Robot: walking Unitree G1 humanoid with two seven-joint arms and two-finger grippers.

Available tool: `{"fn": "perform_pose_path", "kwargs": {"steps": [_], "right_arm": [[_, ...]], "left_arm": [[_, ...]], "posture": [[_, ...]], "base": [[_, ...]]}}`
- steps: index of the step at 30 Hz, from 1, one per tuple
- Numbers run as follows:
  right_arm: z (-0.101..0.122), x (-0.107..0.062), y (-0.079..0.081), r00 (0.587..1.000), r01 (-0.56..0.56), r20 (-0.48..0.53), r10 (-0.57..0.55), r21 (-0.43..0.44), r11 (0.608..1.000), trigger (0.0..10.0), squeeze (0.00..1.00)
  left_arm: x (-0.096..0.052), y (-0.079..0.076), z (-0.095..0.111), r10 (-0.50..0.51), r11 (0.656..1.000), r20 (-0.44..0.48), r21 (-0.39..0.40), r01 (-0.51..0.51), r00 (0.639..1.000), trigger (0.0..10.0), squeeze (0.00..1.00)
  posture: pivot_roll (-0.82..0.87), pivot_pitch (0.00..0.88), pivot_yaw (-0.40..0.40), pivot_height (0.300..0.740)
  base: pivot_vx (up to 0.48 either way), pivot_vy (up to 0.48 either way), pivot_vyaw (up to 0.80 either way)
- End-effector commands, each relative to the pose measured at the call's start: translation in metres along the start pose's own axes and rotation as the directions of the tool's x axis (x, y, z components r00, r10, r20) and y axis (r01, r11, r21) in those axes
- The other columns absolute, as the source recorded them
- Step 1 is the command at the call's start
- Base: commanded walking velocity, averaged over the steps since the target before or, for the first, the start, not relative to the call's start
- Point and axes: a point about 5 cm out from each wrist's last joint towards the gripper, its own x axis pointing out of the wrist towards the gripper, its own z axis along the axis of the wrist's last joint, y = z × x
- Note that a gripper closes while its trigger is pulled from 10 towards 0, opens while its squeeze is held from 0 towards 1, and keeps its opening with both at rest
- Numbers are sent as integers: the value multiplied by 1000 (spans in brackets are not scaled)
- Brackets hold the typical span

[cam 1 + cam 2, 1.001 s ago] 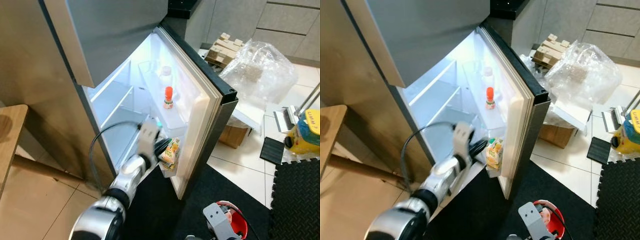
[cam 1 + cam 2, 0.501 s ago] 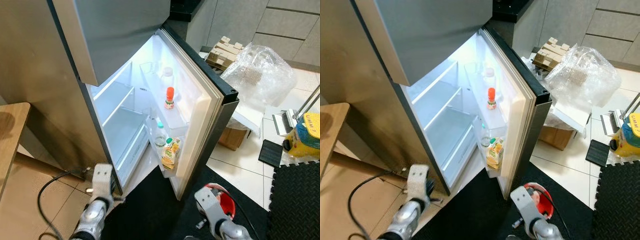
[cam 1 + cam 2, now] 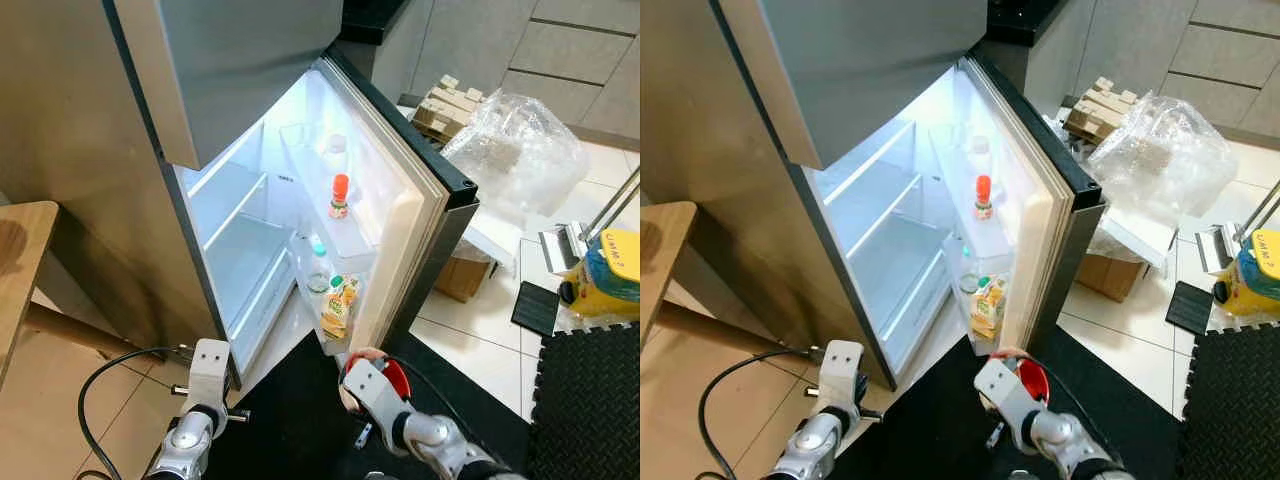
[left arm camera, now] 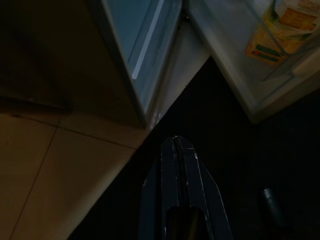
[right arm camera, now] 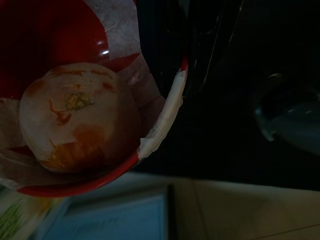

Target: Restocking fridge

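Note:
The fridge point(image 3: 250, 250) stands open and lit, with bare shelves. Its door point(image 3: 420, 215) holds an orange-capped bottle point(image 3: 339, 196), a white bottle point(image 3: 335, 148), a green-capped bottle point(image 3: 318, 268) and a juice carton point(image 3: 340, 305). My right gripper point(image 3: 365, 385) is shut on the rim of a red bowl point(image 5: 160, 125), low in front of the door's bottom shelf. A round orange-and-pale fruit point(image 5: 75, 115) lies in the bowl on white paper. My left gripper point(image 4: 176, 142) is shut with nothing in it and hangs low by the fridge's bottom corner.
A wooden table point(image 3: 20, 260) stands at the left. Right of the door lie a clear plastic bag point(image 3: 515, 150), a cardboard box point(image 3: 462, 275), a yellow container point(image 3: 610, 275) and a black foam mat point(image 3: 590, 400). A small white object point(image 4: 272, 202) lies on the black floor mat.
My left arm has pulled back from the door's bottom shelf, down to the fridge's base. The right gripper has carried the bowl left and forward, up to the door's lower edge.

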Motion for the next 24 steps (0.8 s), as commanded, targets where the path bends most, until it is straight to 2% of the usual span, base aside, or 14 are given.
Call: {"fn": "perform_pose_path", "kwargs": {"steps": [1,4,5,6,9,11,12,13,16,17,18,19,21,24], "right_arm": [[4,-1,-2,1000,2,23,-1,-43,999,10000,0],[6,-4,-12,1000,8,17,-6,-123,992,10000,0],[6,-4,-12,1000,8,17,-6,-123,992,10000,0],[9,-9,-25,1000,16,12,-14,-183,983,10000,0],[12,-12,-35,1000,30,13,-28,-206,978,10000,0],[14,-13,-39,999,43,15,-41,-209,977,10000,0],[17,-16,-47,998,64,21,-61,-205,977,10000,0],[18,-16,-49,997,74,25,-70,-197,978,10000,0],[20,-17,-53,996,89,29,-85,-195,977,10000,0],[20,-17,-53,996,89,29,-85,-195,977,10000,0],[20,-17,-54,996,91,29,-87,-202,975,10000,0],[21,-17,-54,996,91,30,-87,-203,975,10000,0],[21,-17,-54,996,91,30,-86,-204,975,10000,0],[22,-16,-53,996,90,35,-84,-208,974,10000,0]], "left_arm": [[-2,-6,-6,-14,1000,-19,3,14,1000,10000,0],[-2,-6,-6,-15,1000,-18,8,15,1000,10000,0],[-2,-6,-6,-15,1000,-18,8,15,1000,10000,0],[-1,-6,-4,-14,1000,-11,6,14,1000,10000,0],[-1,-7,-1,-32,999,8,10,31,999,10000,0],[-1,-11,1,-64,998,31,28,63,997,10000,0],[-1,-21,5,-149,987,66,74,144,987,10000,0],[-2,-25,7,-187,980,82,91,179,979,10000,0],[-5,-42,15,-347,937,154,102,335,925,10000,0],[-5,-42,15,-347,937,154,102,335,925,10000,0],[-8,-51,25,-430,903,224,103,417,875,10000,0],[-9,-54,30,-458,889,249,113,445,853,10000,0],[-10,-55,32,-475,880,262,121,460,840,10000,0],[-13,-64,44,-568,821,302,150,550,766,10000,0]], "posture": [[-169,104,-23,700],[-169,101,-24,700],[-169,101,-24,700],[-168,94,-31,700],[-167,92,-35,700],[-165,90,-37,700],[-164,89,-41,700],[-164,87,-43,700],[-162,88,-44,700],[-162,88,-44,700],[-162,87,-44,700],[-161,87,-44,700],[-161,87,-44,700],[-160,87,-41,700]], "base": [[0,0,0],[0,0,0],[0,0,0],[0,0,0],[0,0,0],[0,0,0],[0,0,0],[0,0,0],[0,0,0],[0,0,0],[0,0,0],[0,0,0],[0,0,0],[0,0,0]]}}
